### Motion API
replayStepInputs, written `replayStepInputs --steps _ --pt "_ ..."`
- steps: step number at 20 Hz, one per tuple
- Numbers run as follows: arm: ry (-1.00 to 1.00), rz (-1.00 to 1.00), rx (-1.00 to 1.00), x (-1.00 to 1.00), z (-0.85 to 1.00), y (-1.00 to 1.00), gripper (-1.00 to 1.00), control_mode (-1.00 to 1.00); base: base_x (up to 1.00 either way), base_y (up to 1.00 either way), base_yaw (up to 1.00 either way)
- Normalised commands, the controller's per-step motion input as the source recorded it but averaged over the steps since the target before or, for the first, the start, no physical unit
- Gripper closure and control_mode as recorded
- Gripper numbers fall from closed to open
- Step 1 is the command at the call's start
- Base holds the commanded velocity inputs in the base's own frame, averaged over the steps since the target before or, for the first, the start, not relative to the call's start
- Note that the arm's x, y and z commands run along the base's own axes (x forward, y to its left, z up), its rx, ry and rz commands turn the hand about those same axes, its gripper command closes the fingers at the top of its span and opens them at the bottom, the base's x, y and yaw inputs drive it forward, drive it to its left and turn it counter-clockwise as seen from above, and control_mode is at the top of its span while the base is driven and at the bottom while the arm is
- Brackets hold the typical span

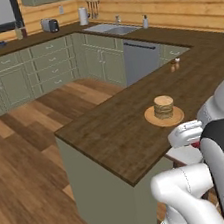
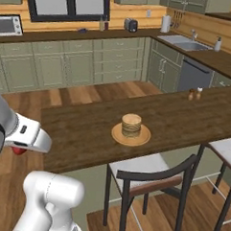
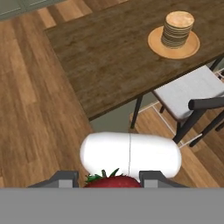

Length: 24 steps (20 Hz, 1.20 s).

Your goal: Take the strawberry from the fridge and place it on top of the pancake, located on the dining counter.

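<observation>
while the hand view shows the fingers (image 3: 112,178) closed around the strawberry (image 3: 113,181), base views show the pancake (image 2: 132,125) apart.

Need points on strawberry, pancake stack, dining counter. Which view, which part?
strawberry (image 3: 114,180): hand view, its red top between the gripper tips.
pancake (image 3: 178,29): hand view, side of the stack.
dining counter (image 1: 117,133): left base view, bare wood left of the plate.

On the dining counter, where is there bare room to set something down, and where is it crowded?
The dining counter is mostly bare: a wide patch between its end edge and the plate holding the pancake, and another between the plate and the two small shakers. The chair crowds the near edge. The hand holds the strawberry.
</observation>
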Motion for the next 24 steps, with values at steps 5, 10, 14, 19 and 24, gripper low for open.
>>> replayStepInputs --steps 5,10,14,19,24 --pt "0.00 0.00 0.00 0.00 0.00 0.00 1.00 1.00 0.14 -0.45 0.00" --pt "0.10 -0.02 0.13 0.91 0.06 -0.42 1.00 -1.00 0.00 0.00 0.00" --pt "0.10 -0.08 0.16 1.00 0.14 -0.66 1.00 -1.00 0.00 0.00 0.00" --pt "0.08 -0.24 0.03 1.00 0.00 -0.59 1.00 -1.00 0.00 0.00 0.00" --pt "0.04 -0.33 0.00 0.99 -0.05 -0.67 1.00 -1.00 0.00 0.00 0.00"
